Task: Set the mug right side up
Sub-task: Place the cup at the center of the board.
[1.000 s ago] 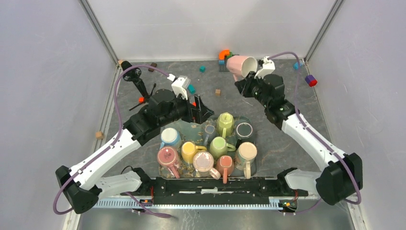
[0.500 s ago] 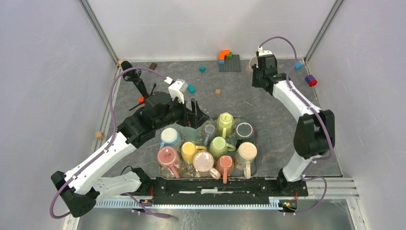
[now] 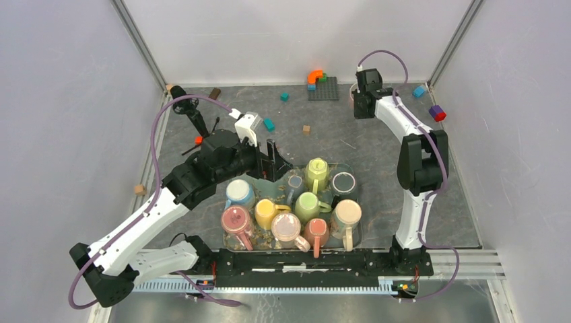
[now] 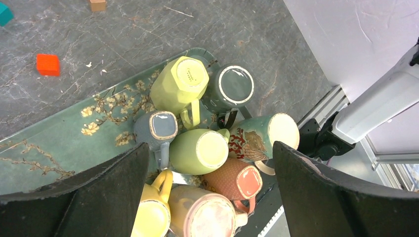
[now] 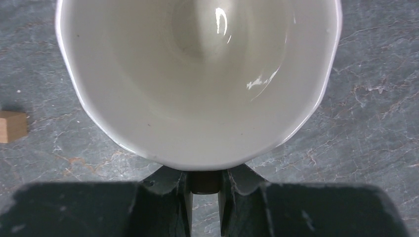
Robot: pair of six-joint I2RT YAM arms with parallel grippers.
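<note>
**Mug mouth-up in the right gripper at the far right of the table**

The mug (image 5: 197, 74) is white inside and its open mouth faces straight up into the right wrist camera, so the glossy bottom shows. It sits at the far right of the table (image 3: 377, 175), just right of a grey baseplate (image 3: 324, 88). In the top view the arm hides nearly all of it. Whether its base rests on the table cannot be told.

The right gripper (image 5: 205, 185) is closed on the near side of the mug. Its two fingers (image 5: 180, 192) pinch a small brown part just under the rim. The right arm reaches far out, and the wrist points down over the mug.

A wooden block (image 5: 12, 126) lies on the table left of the mug, apart from it.

The left gripper (image 4: 210, 148) is spread wide and grips nothing. It hangs over a green flowered tray (image 4: 59, 143) at the near middle of the table. The other mugs (image 4: 180, 84) crowd the tray, touching one another, most with their bases up.

An orange cube (image 4: 48, 64) lies on the table just beyond the tray
</note>
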